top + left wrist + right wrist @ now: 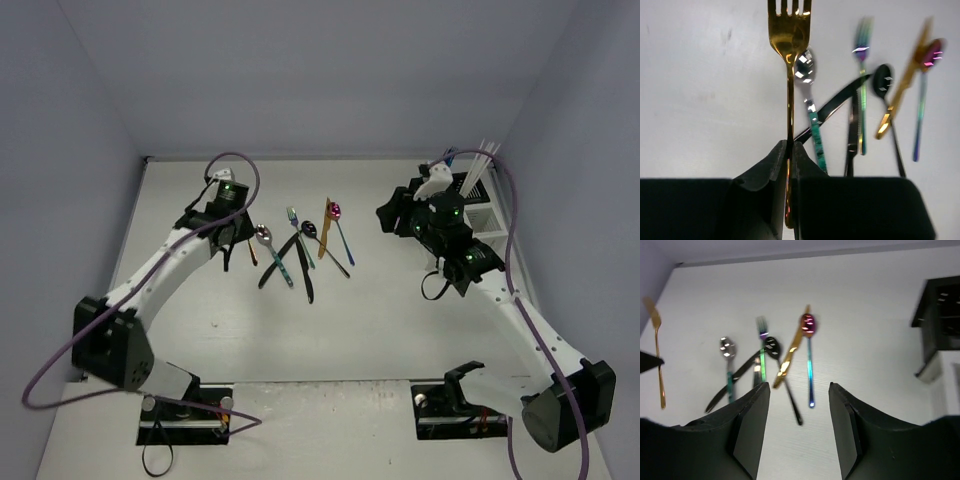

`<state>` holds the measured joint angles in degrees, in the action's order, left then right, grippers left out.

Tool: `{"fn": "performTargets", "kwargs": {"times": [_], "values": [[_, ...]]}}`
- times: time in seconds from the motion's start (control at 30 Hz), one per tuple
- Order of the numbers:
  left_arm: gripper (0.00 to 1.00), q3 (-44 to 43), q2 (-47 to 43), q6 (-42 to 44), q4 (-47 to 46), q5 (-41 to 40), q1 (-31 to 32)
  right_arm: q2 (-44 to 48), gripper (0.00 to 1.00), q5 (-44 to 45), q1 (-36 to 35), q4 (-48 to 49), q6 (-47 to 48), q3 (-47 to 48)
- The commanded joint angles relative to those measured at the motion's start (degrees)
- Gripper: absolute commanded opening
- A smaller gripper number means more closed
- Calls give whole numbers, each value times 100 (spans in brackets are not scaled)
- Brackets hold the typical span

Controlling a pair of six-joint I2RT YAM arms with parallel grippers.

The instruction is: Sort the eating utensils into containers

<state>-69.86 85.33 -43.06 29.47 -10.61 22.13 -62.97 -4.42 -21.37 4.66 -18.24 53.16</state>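
My left gripper is shut on the handle of a gold fork, tines pointing away, held off the table; the top view shows this gripper just left of the pile. On the table lie a silver spoon with a teal handle, an iridescent fork, a black spoon, a gold knife, a magenta spoon and black knives. My right gripper is open and empty, right of the pile. The black caddy and white caddy stand at the right.
The white caddy sits by the right wall; several pale utensils stand in the black caddy. The black caddy is mostly hidden behind my right arm in the top view. Walls close the table on the left, back and right.
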Motion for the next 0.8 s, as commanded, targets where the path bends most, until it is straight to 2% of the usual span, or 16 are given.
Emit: {"fn": "performTargets", "kwargs": {"times": [0.0, 0.17, 0.33, 0.77], "values": [[0, 350, -1373, 1709, -1320, 490, 58, -194, 49, -712, -767, 461, -3, 774], [0, 884, -2453, 2591, -2316, 1800, 155, -704, 50, -653, -1636, 558, 98, 1554], [0, 953, -2789, 2952, -2418, 2567, 241, -1267, 51, -390, -2227, 724, 303, 2258], [0, 1027, -2855, 3103, -2482, 3163, 512, -2476, 51, -277, -2627, 932, 586, 3387]]}}
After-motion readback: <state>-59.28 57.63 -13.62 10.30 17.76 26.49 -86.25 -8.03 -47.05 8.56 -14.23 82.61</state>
